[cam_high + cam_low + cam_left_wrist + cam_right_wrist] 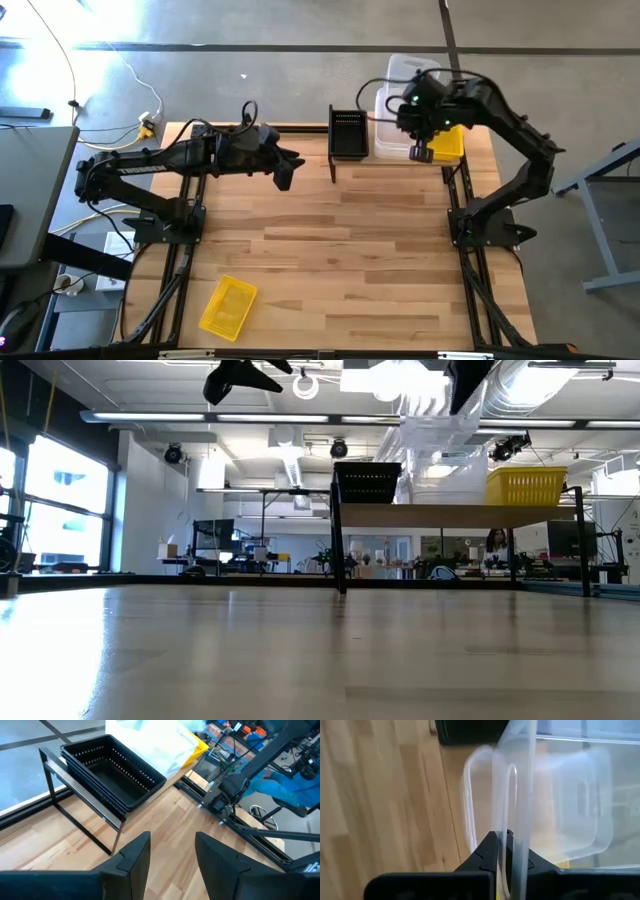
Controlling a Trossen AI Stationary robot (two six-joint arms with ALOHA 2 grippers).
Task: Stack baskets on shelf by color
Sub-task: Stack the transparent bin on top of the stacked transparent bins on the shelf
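Currently the right gripper is pinched shut on the thin rim of a clear translucent plastic tub, which hangs directly beneath its jaws, above the clear tubs stacked on the light-wood shelf. Left gripper hovers open, farther away.

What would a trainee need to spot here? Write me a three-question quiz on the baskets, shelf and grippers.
1. True or false: the right gripper is shut on the rim of a clear tub.
2. Which basket lies on the table, away from the shelf? A) black B) yellow C) clear
3. Fill in: the left gripper is ____ and holds nothing.

Key:
1. True.
2. B, the yellow basket at the table's near-left part.
3. Open.
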